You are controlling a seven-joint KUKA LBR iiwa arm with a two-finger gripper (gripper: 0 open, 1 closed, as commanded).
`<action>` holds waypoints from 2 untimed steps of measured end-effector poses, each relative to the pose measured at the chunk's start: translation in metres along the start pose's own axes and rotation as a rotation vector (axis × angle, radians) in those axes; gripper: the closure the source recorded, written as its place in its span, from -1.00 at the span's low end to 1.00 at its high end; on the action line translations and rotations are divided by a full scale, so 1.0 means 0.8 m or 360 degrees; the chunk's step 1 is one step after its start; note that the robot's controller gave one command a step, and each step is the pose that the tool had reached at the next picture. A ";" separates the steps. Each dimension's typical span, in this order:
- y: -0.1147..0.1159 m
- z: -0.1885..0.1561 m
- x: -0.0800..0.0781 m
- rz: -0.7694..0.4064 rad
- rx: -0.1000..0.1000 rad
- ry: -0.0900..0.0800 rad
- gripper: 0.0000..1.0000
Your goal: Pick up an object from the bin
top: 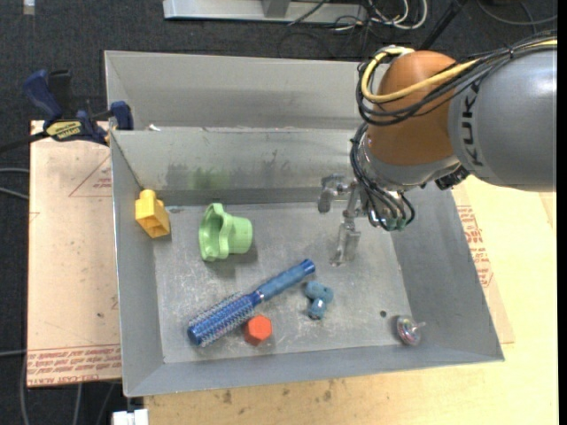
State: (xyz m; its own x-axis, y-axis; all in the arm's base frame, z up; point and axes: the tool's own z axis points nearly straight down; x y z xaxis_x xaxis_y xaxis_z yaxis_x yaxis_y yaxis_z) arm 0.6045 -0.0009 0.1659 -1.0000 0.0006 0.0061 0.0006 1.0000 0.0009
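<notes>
Observe gripper (pixel 341 248) just beyond handle end of blue bristled plastic hairbrush (pixel 251 303); spread or pressed, cannot tell.

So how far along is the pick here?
Nothing is picked yet: brush, green cup, yellow block and the small pieces all lie in the bin. In hand: the gripper hangs over bare floor right of the cup, carrying nothing visible. Left: close on a thing and lift.

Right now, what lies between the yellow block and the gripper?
A green cup, tipped on its side, lies between them in the camera view.
</notes>
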 end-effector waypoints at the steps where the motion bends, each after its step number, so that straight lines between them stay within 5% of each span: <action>1: 0.034 0.120 0.042 -0.0763 0.0001 -0.0005 -1.00; 2: 0.034 0.116 0.039 -0.0760 0.0004 -0.0018 1.00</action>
State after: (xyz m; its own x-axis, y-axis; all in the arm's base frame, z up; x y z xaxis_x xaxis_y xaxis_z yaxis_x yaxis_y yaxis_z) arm 0.5728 0.0263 0.0735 -0.8883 -0.4592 -0.0051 -0.4592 0.8883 -0.0012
